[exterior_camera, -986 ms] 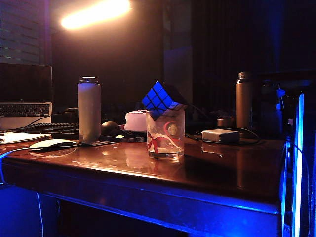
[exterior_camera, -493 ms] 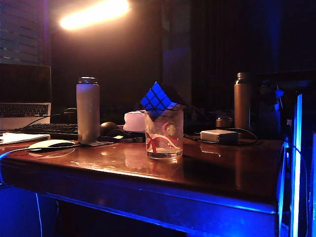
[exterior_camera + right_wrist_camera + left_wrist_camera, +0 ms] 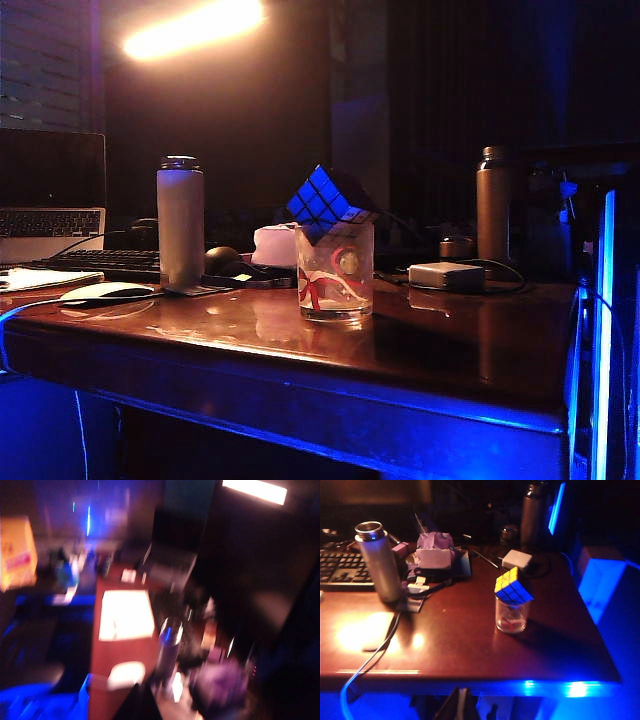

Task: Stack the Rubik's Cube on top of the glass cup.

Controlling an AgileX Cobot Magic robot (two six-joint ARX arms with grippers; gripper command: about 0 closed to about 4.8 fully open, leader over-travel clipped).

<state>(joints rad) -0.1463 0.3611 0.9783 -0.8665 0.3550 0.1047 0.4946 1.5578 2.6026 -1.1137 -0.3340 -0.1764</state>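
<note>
Exterior view: Rubik's Cube [image 3: 328, 200] sits tilted atop glass cup [image 3: 335, 272].

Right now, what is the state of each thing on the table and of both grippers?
Blue and yellow Rubik's Cube: tilted, corner down in the cup's mouth.
Clear glass cup with red ribbon print: upright, untouched.
Pale cylindrical bottle: upright.
Dark metal bottle: upright.
Laptop: open.
Left gripper: away from cup, shut.
Right gripper: shut, away from cup.
</note>
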